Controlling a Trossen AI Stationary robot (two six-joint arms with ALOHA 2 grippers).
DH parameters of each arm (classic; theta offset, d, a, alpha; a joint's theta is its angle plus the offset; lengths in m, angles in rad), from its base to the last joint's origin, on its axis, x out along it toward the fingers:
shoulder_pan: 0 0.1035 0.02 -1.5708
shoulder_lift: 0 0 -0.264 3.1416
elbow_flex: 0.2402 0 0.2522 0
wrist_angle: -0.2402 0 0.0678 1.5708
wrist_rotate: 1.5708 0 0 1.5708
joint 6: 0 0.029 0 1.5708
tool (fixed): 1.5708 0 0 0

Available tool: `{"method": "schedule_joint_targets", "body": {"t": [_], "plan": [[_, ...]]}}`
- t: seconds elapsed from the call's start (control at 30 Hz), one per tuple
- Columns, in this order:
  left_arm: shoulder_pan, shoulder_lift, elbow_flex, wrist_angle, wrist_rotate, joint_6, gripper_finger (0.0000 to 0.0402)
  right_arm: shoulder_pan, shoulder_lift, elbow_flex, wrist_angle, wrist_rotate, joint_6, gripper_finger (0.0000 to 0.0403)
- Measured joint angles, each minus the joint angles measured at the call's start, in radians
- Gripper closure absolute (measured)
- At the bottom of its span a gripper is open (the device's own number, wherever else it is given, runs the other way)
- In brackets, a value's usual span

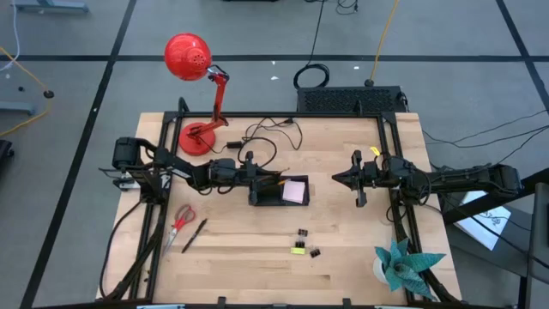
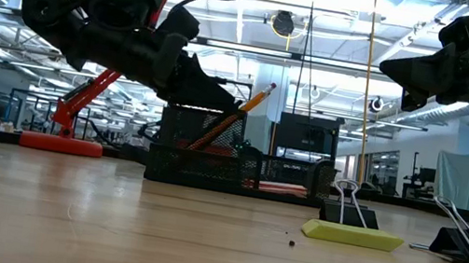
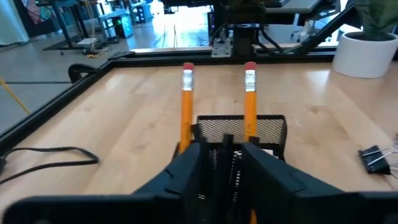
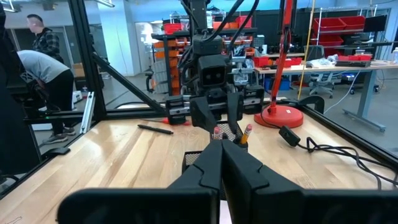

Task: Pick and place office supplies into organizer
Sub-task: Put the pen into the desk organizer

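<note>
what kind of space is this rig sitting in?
Most likely an open robotics lab or workshop. The wooden table sits in a black metal frame on a grey floor with taped lines; beyond it are workbenches, red storage bins on shelving, exposed ceiling lights, and a person bent over at the side.

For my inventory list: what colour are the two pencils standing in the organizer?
Orange, with pink erasers; the pencils show best in the left wrist view, upright in the black mesh organizer.

The black mesh organizer (image 1: 276,192) sits mid-desk, holding two tilted orange pencils (image 3: 188,102) and a pink pad (image 1: 295,190). Red-handled scissors (image 1: 181,219) and a black pen (image 1: 195,234) lie near the left edge; binder clips (image 1: 303,233) and a yellow-green piece (image 1: 298,249) lie toward the front edge.
</note>
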Motion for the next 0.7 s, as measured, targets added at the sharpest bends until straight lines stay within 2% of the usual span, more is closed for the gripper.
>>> {"method": "schedule_joint_targets", "body": {"t": [0.1, 0.2, 0.3, 0.37, 0.43, 0.53, 0.63, 0.7], "plan": [[0.001, -0.009, 0.0, -0.003, -0.001, 0.02, 0.0246, 0.0, 0.0, 0.0, 0.0, -0.001, 0.0, 0.0399], [-0.008, -0.057, -0.001, -0.007, 0.012, 0.063, 0.0235, 0.0, 0.0, 0.0, 0.0, -0.001, 0.0, 0.0399], [-0.032, -0.176, -0.001, -0.03, 0.013, 0.083, 0.0238, 0.0, 0.0, 0.0, 0.0, -0.002, 0.0, 0.0399], [-0.057, -0.294, 0.002, -0.118, -0.012, 0.076, 0.0244, 0.0, 0.0, 0.0, 0.0, -0.002, 0.0, 0.0399], [-0.099, -0.426, 0.031, -0.36, -0.091, 0.093, 0.0252, 0.0, 0.0, 0.0, 0.0, -0.002, 0.0, 0.0399], [-0.213, -0.579, 0.14, -0.89, -0.283, 0.133, 0.0266, 0.0, 0.0, 0.0, 0.0, -0.002, 0.003, 0.0399], [-0.336, -0.633, 0.252, -1.278, -0.491, -0.042, 0.0288, 0.0, 0.0, 0.0, -0.001, -0.002, 0.007, 0.0399], [-0.404, -0.641, 0.308, -1.429, -0.544, -0.206, 0.0308, 0.0, 0.001, 0.0, -0.008, -0.002, 0.008, 0.0399]]}}
